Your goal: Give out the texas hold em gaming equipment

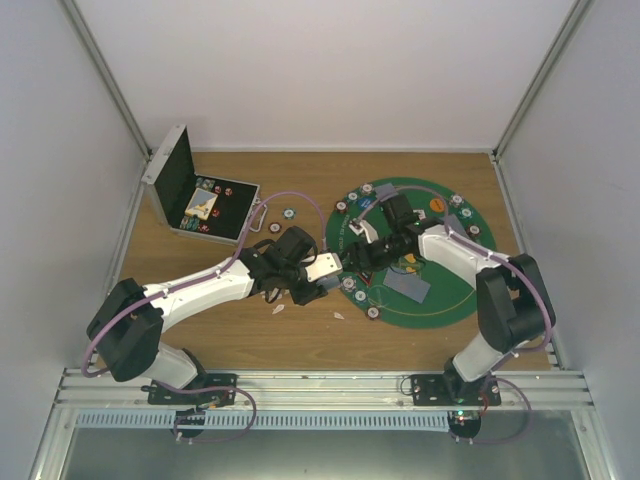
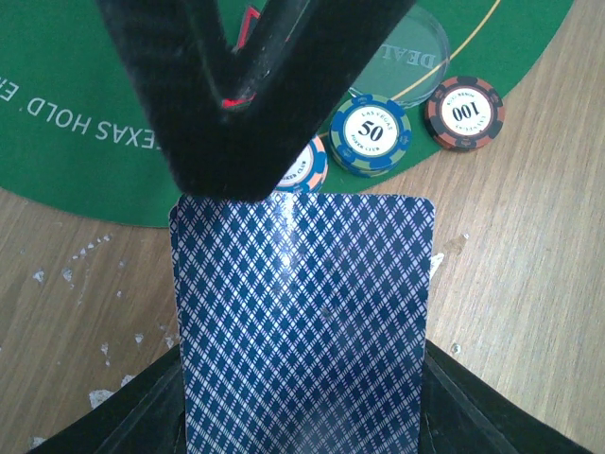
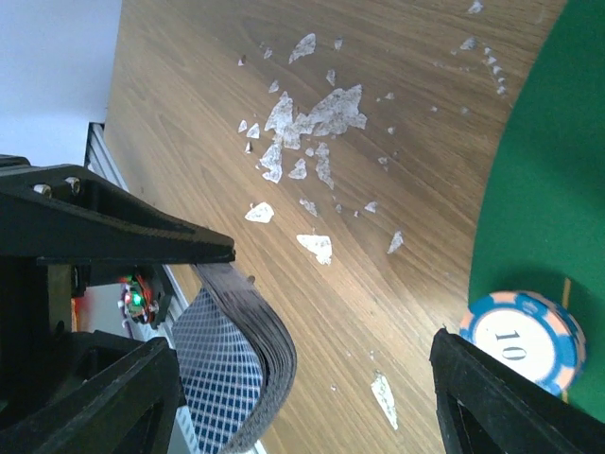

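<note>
Card dealing in hand, we judge. Left gripper (image 1: 318, 274): jaws clamped on card deck (image 2: 302, 322), held over worktop (image 1: 300, 345) just off green mat (image 1: 450, 300), at mat's 9 o'clock. Right gripper (image 1: 352, 258) faces it, jaws spread wide, deck edge between them, nothing gripped. Poker chips (image 2: 371, 135) lie on mat rim, at 12 o'clock from deck in left wrist view. Next move, we think: right jaws close on top card only, slide it off, lay it at player place. Risk: several cards taken together.
</note>
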Controlling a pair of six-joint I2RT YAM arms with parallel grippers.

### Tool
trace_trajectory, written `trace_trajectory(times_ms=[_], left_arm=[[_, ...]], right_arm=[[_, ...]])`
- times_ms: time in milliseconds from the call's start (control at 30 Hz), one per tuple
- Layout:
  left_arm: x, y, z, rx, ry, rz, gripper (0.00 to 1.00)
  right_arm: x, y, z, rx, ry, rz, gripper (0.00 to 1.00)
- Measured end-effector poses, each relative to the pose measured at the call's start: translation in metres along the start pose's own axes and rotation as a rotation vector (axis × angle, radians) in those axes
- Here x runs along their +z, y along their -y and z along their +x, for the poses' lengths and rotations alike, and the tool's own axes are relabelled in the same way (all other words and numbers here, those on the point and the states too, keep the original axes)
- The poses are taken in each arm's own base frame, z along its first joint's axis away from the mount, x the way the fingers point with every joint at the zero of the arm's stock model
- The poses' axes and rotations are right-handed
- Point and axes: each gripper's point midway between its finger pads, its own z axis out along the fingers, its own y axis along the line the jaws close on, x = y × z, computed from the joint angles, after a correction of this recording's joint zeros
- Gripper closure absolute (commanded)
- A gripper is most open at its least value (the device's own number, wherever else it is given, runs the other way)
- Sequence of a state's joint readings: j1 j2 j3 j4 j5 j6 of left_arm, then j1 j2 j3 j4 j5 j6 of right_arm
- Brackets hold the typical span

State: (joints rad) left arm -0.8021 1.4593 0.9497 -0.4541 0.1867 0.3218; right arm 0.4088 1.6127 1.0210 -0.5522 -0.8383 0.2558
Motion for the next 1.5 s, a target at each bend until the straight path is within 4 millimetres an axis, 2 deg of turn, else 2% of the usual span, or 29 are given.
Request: trace_trajectory(times_ms=[167, 367, 600, 800, 1500], left_arm=[[0.0, 0.0, 0.0, 0.0, 0.0, 0.0, 0.44], [0.0, 0.0, 0.0, 0.0, 0.0, 0.0, 0.44], [0.0, 0.0, 0.0, 0.0, 0.001, 0.0, 0.44], [0.0, 0.0, 0.0, 0.0, 0.001, -0.001, 0.44], [0.001, 0.001, 0.002, -0.001, -0.003, 0.002, 0.44]], right_arm=[[0.012, -0.002, -0.001, -0.018, -0.034, -0.004, 0.3], [0.025, 0.001, 0.008, -0.02, -0.086, 0.006, 0.33], [0.024, 0.008, 0.013, -0.03, -0.109, 0.047, 0.42], [0.022, 0.008, 0.013, -0.057, -0.12, 0.068, 0.45], [0.013, 0.011, 0.014, -0.061, -0.125, 0.091, 0.51]])
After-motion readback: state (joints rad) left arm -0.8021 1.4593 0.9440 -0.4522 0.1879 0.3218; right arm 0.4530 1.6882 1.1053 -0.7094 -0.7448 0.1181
